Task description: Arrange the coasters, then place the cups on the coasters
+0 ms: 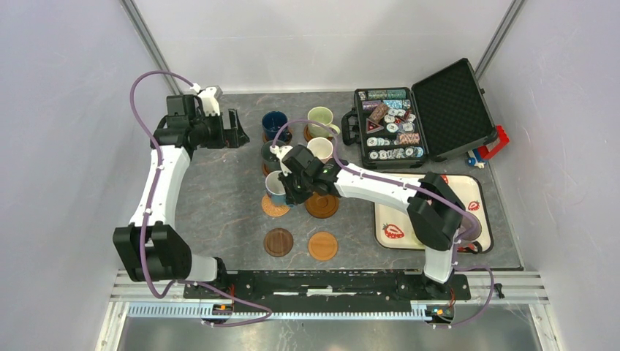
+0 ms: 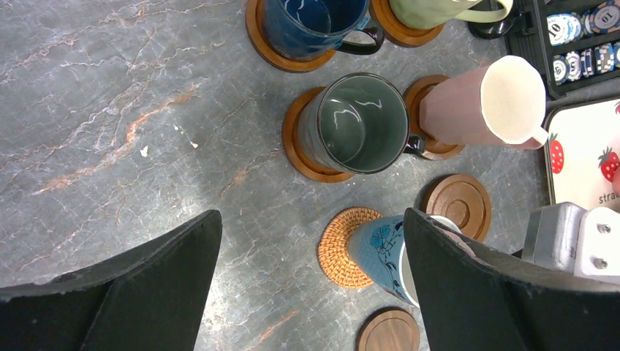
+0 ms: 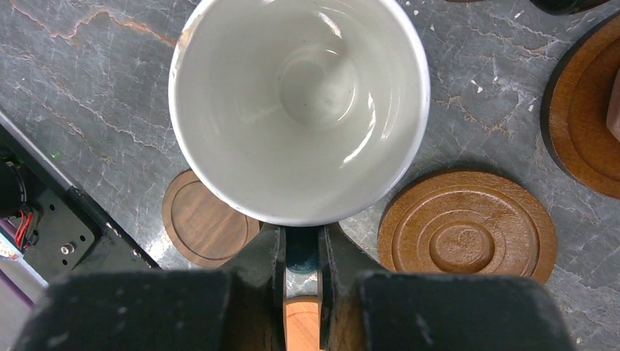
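Well, nearest the arms lie the dark brown coaster (image 1: 278, 242) and the orange-brown coaster (image 1: 322, 246), both bare; behind them the right gripper (image 1: 290, 191) is pinched tight on the handle of the light blue cup (image 1: 275, 187), which stands over the woven coaster (image 1: 272, 210), beside the bare ringed coaster (image 1: 322, 205); farther back the grey-green cup (image 1: 270, 156), pink cup (image 1: 320, 148), dark blue cup (image 1: 275, 124) and pale green cup (image 1: 320, 120) sit on coasters; far left, the left gripper (image 1: 237, 133) hangs with its jaws wide apart
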